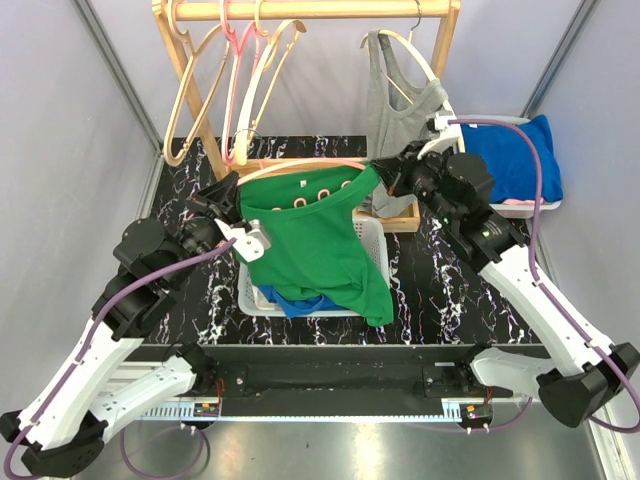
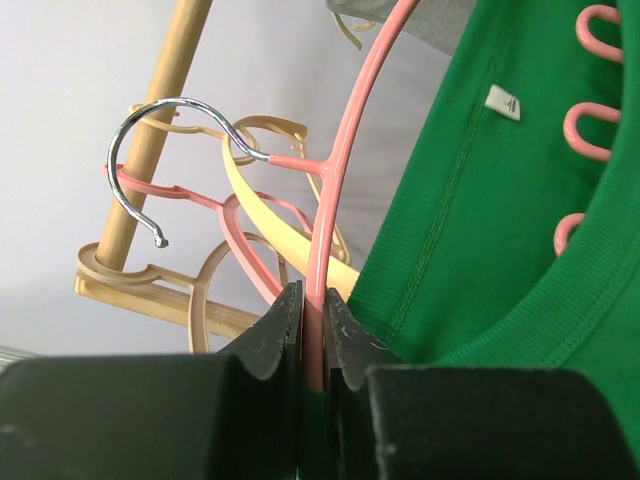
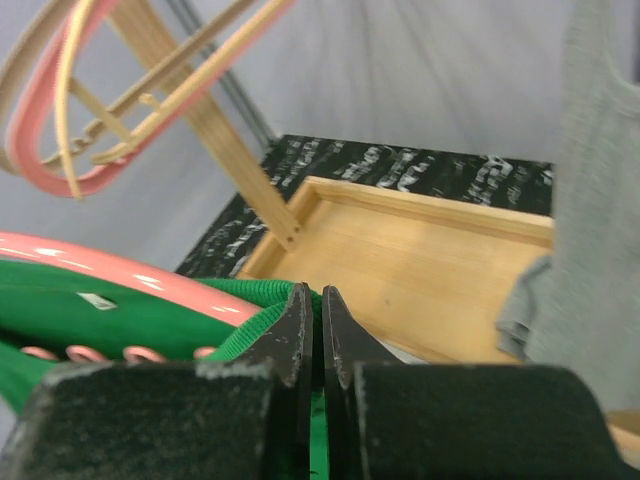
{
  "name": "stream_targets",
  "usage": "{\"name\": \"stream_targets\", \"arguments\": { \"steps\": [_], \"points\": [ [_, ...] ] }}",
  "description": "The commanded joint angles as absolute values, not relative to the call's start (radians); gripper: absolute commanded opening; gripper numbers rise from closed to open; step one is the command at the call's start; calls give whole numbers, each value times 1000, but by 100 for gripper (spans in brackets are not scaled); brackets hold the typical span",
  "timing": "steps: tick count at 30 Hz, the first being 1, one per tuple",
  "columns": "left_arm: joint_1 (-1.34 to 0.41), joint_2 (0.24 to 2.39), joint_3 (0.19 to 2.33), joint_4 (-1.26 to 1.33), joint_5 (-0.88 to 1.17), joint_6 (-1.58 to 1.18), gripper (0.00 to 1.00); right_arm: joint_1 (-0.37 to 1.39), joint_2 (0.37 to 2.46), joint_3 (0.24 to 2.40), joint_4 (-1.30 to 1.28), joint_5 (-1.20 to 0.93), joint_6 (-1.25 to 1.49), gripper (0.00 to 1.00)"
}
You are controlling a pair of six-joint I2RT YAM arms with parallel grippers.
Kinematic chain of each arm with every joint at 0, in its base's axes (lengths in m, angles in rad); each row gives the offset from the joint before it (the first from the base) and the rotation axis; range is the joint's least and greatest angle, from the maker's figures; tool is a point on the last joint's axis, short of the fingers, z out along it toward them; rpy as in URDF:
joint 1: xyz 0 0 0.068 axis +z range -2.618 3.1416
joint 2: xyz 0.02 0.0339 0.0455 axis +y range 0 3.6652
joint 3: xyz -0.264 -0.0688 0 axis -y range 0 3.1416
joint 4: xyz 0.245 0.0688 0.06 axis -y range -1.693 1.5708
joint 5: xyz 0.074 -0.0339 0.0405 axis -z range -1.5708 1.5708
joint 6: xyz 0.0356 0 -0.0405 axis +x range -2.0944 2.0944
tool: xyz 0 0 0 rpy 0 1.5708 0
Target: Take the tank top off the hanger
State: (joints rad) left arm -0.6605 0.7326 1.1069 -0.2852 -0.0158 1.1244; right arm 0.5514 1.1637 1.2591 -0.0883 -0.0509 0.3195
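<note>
Tank top [image 1: 320, 240], green: judged a soft, light, limp knit; hangs on pink hanger [image 2: 322, 230] between both tools. Left tool [image 2: 313, 330] pressed onto hanger rod. Right tool [image 3: 318, 320] pinches shoulder hem, likely the best hold for sliding fabric off.

Pale grey walls [image 1: 40, 150] close in a black marbled table [image 1: 430, 300], with a wooden clothes rack [image 1: 330, 10] standing at its back.

We see bright, even, diffuse light — shadows are soft. The chrome hook [image 2: 178, 101] carries small highlights. In the right wrist view, hangers [image 3: 40, 110] and near foreground blur.
</note>
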Motion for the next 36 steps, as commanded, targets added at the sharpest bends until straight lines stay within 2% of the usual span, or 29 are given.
{"name": "stream_targets", "arguments": {
  "steps": [1,16,18,20,21,23,24,25,26,30,36],
  "points": [
    [-661,696,1120,-141,-48,1109,0,502,1100,1209,-127,66,285,0],
    [-661,692,1120,-140,-34,1080,0,459,971,1003,-215,121,290,0],
    [-661,695,1123,-138,-29,1078,0,460,965,983,-207,69,294,0],
    [-661,701,1124,-138,-15,1072,0,460,960,960,-151,-68,296,0],
    [-661,704,1127,-140,-5,1066,0,460,966,959,-132,-131,293,3],
    [-661,716,1135,-141,-5,1058,0,463,991,995,-123,-314,273,18],
    [-661,721,1135,-146,38,1054,0,465,1027,1023,-144,-366,258,26],
    [-661,726,1143,-158,54,1058,0,471,1043,1087,-206,-411,206,44],
    [-661,735,1144,-169,69,1065,0,480,1049,1112,-231,-408,178,49],
    [-663,765,1176,-195,120,1055,0,485,974,1181,-285,-370,48,64],
    [-663,792,1210,-225,168,1023,0,485,870,1296,-337,-389,-130,68]
  ]
}}
